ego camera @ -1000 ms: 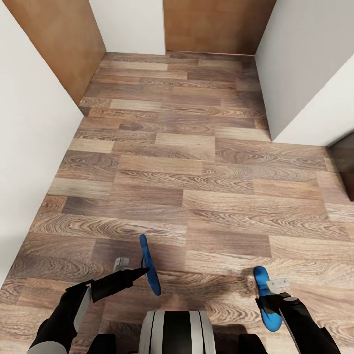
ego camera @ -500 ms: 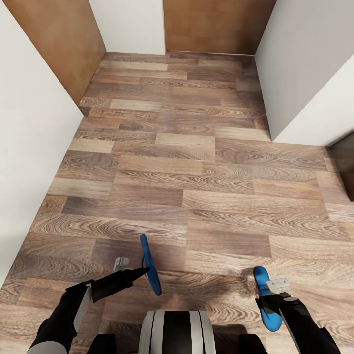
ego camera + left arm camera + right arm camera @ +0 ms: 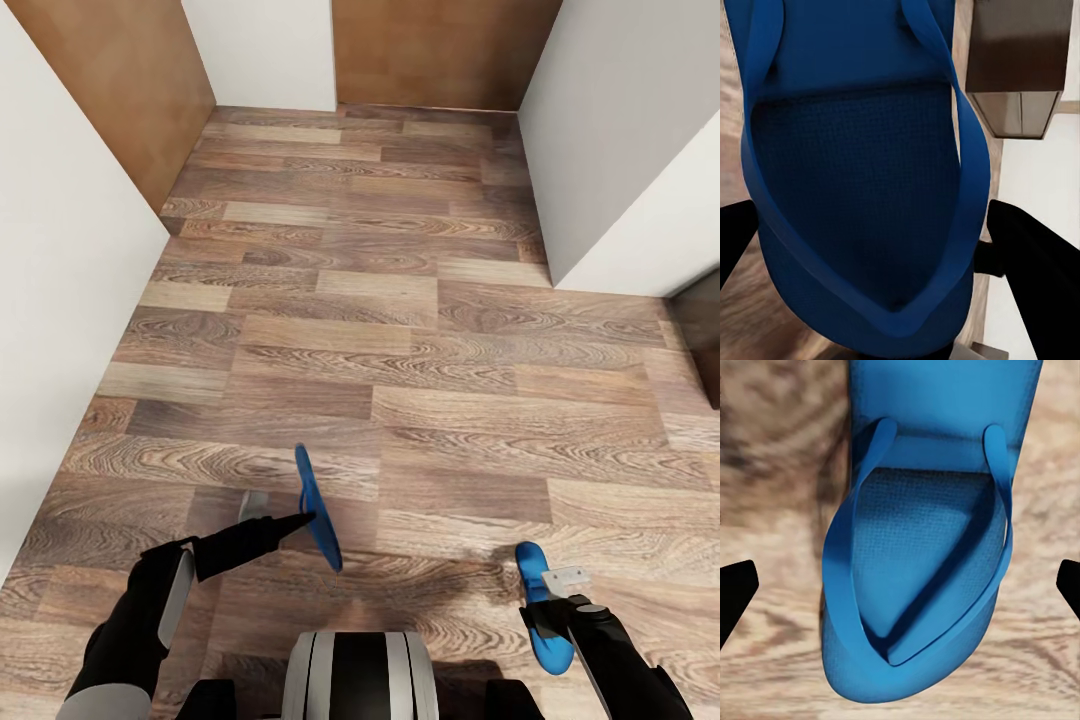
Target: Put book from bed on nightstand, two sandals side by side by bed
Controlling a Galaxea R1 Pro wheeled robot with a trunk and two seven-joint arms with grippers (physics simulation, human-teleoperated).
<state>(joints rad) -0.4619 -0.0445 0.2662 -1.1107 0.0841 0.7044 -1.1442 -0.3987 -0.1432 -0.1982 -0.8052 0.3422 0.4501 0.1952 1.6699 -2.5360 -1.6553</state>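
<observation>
Near the robot's base, over bare plank floor (image 3: pixel 400 300), the left gripper (image 3: pixel 285 520) pinches one blue sandal (image 3: pixel 318 508) edge-on; the right gripper (image 3: pixel 560 600) is open around the other sandal (image 3: pixel 540 610). The pinched thin sole could slip from its grip while travelling.

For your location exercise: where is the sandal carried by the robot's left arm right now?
In the head view, the left sandal hangs edge-on in the left tool, above the wood-plank floor, left of the right sandal.
</observation>
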